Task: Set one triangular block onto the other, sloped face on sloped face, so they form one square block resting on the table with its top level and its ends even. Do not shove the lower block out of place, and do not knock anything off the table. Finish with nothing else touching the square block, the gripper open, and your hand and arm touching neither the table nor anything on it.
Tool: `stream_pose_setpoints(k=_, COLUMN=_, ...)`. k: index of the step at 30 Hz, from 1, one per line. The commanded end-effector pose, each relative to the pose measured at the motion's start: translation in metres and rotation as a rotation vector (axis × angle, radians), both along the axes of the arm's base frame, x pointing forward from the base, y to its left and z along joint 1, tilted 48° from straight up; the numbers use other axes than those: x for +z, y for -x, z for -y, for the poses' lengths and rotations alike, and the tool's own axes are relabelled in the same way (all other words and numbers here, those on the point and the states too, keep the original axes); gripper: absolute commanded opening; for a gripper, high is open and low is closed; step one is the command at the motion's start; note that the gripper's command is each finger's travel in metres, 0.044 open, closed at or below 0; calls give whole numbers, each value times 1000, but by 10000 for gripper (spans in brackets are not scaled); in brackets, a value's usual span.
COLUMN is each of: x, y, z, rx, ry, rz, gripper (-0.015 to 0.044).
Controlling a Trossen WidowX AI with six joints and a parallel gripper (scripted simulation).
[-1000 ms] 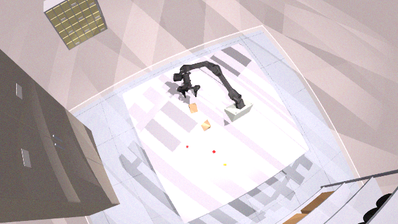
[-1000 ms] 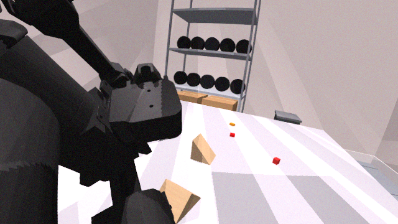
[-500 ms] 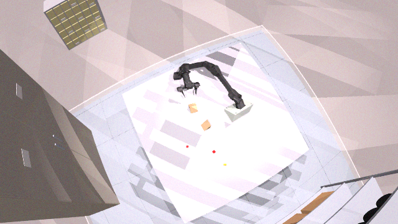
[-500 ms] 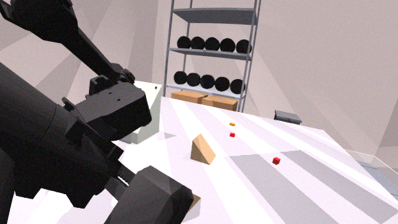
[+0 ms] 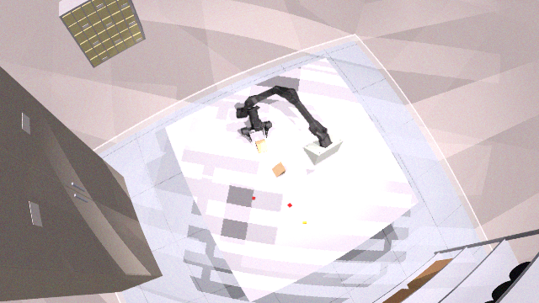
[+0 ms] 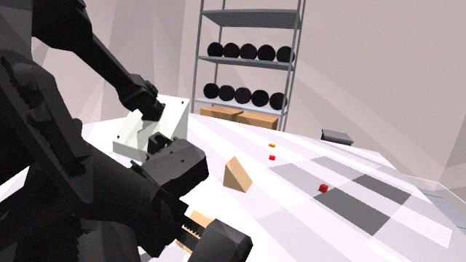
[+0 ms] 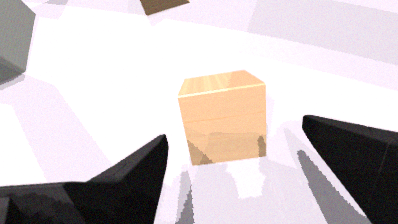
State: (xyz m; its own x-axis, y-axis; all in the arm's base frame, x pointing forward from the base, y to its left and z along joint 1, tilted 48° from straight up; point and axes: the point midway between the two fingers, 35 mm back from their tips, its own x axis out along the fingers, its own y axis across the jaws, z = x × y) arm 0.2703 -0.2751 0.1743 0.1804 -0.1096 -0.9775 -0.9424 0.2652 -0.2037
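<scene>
One wooden triangular block (image 5: 261, 146) (image 7: 225, 125) lies on the table (image 5: 358, 189) just off my fingertips; in the exterior view the arm hides much of it. In the wrist view it shows between the two fingertips, with white gaps on both sides. The other triangular block (image 5: 278, 169) (image 6: 236, 177) stands apart from it, farther from my hand, with a sloped face showing in the exterior view. A brown corner of it (image 7: 165, 6) shows at the wrist view's top edge. My gripper (image 5: 258, 137) (image 7: 234, 131) is wide open and empty. Whether the fingers reach beside the near block is unclear.
Two small red cubes (image 5: 253, 198) (image 5: 290, 205) (image 6: 323, 188) (image 6: 271, 157) and a small yellow piece (image 5: 304, 222) (image 6: 271, 145) lie beyond the blocks. The arm's pale wedge-shaped base mount (image 5: 317, 155) (image 6: 178, 118) stands to one side of them.
</scene>
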Motion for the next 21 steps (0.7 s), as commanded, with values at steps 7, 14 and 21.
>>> stream_pose_setpoints(k=7, x=-36, y=-5, z=-1, rx=4, ry=-6, rz=-3, gripper=440)
stream_pose_setpoints(k=14, x=-36, y=-4, z=-1, rx=6, ry=-7, rz=-6, gripper=361)
stream_pose_setpoints(k=21, x=-36, y=-4, z=-1, rx=6, ry=-7, rz=-6, gripper=256)
